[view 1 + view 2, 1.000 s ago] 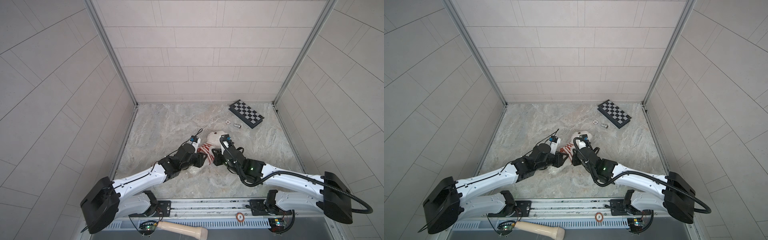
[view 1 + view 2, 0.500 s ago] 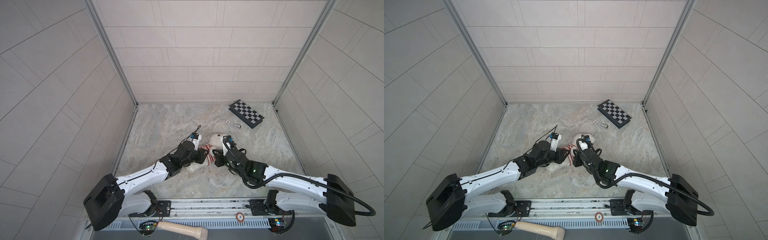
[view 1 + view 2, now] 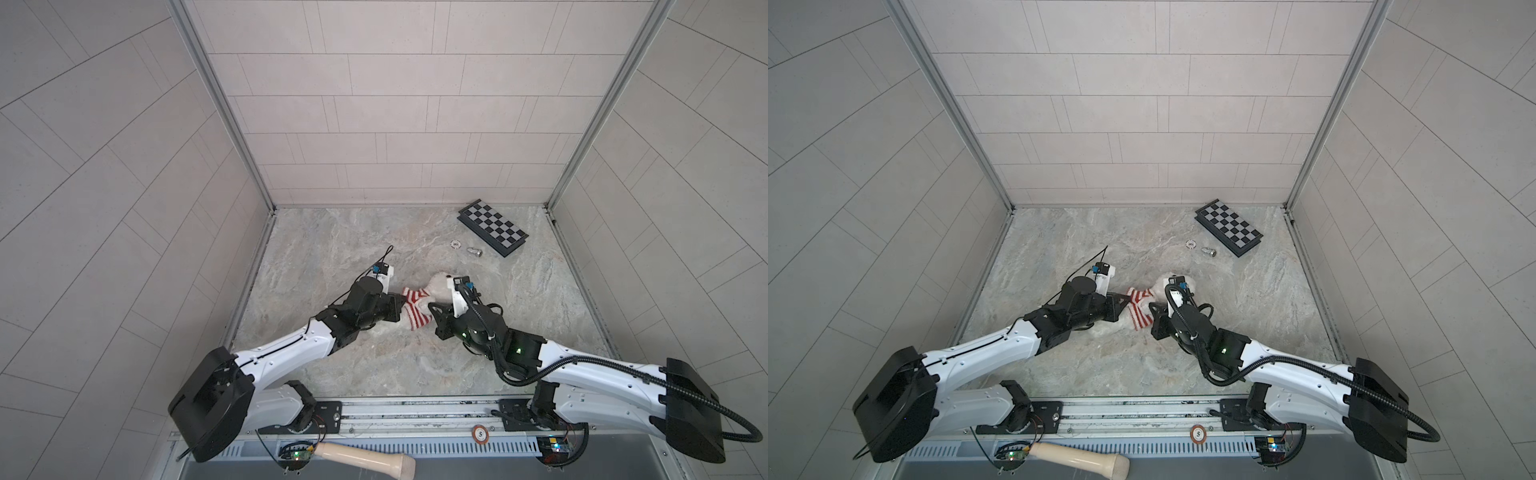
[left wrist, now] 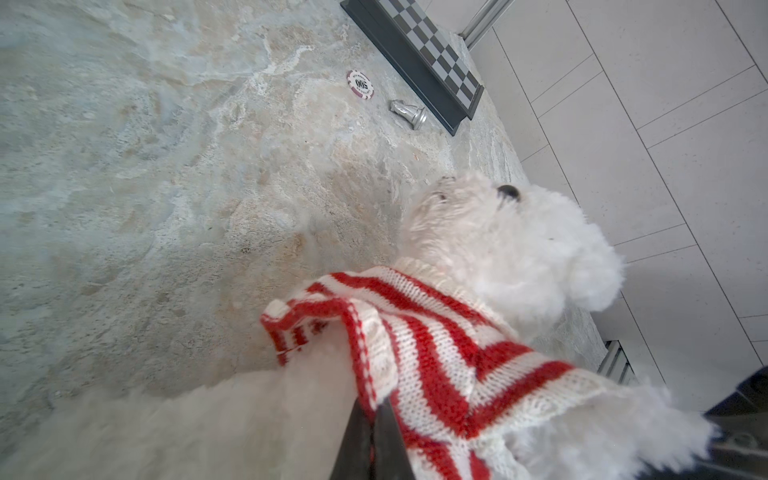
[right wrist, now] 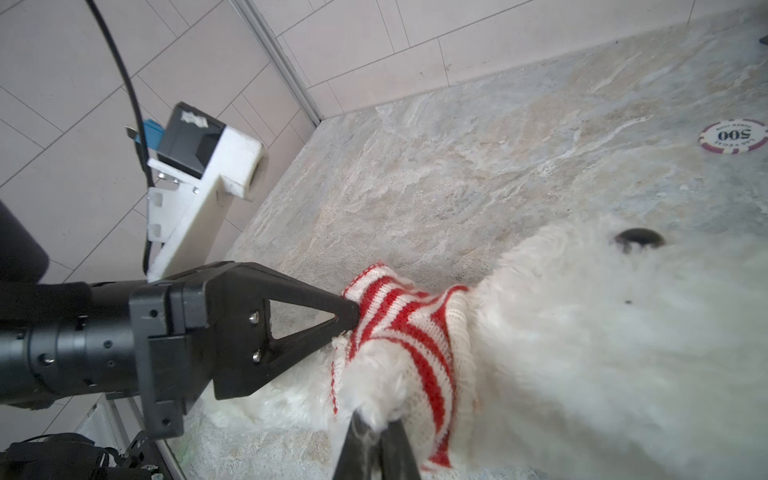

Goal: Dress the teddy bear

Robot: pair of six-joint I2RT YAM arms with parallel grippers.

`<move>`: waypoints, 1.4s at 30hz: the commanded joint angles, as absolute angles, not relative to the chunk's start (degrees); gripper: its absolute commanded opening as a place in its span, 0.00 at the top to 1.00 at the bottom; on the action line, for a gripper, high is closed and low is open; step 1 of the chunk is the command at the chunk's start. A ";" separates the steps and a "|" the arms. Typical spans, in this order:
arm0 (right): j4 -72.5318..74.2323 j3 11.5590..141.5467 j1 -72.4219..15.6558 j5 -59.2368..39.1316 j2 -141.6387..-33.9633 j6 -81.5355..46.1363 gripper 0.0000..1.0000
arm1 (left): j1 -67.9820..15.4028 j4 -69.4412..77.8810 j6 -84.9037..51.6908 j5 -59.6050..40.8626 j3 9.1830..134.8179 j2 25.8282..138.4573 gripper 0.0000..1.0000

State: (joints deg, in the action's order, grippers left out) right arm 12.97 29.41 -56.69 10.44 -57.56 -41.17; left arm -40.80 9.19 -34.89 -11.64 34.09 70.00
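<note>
Left end effector [image 5: 354, 316] level, tight on sweater [image 5: 415, 332]

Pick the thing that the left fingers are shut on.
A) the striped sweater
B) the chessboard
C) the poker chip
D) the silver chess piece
A: in the left wrist view the left fingers pinch the edge of the red-and-white sweater on the bear.
</note>
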 commanded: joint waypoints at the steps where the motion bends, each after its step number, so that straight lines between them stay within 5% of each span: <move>1: 18.84 28.79 -56.71 11.88 -55.11 -39.91 1.00 | -39.73 6.16 -33.17 -10.36 33.11 69.35 1.00; 8: 21.40 29.40 -56.69 9.51 -57.62 -39.50 1.00 | -40.05 7.93 -32.15 -14.08 33.51 68.77 0.98; 13: 21.63 30.62 -56.69 6.51 -58.95 -35.95 1.00 | -42.46 6.88 -29.27 -16.41 34.36 65.18 0.68; 17: 17.06 31.49 -55.80 7.61 -57.11 -32.76 1.00 | -42.63 0.81 -27.41 -15.08 34.22 59.95 0.56; 23: 9.67 35.02 -51.99 2.63 -56.74 -22.68 1.00 | -41.25 -7.46 -25.95 -11.07 33.36 51.98 0.57; 29: 16.98 38.32 -40.16 -15.18 -62.42 -27.60 1.00 | -39.99 -10.86 -26.45 -8.52 33.81 46.57 0.58; 37: 29.71 42.79 -40.00 -31.40 -74.88 -26.97 1.00 | -39.22 -12.12 -25.84 -7.20 35.91 46.70 0.57; 42: 31.17 39.26 -40.01 -32.43 -75.91 -28.20 1.00 | -38.55 -14.17 -24.04 -6.26 37.81 47.55 0.59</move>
State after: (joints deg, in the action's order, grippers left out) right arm 25.87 40.47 -39.86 -28.56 -77.19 -27.64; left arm -39.22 -12.47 -26.09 -7.51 35.27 47.66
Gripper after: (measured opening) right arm 0.057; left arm 0.411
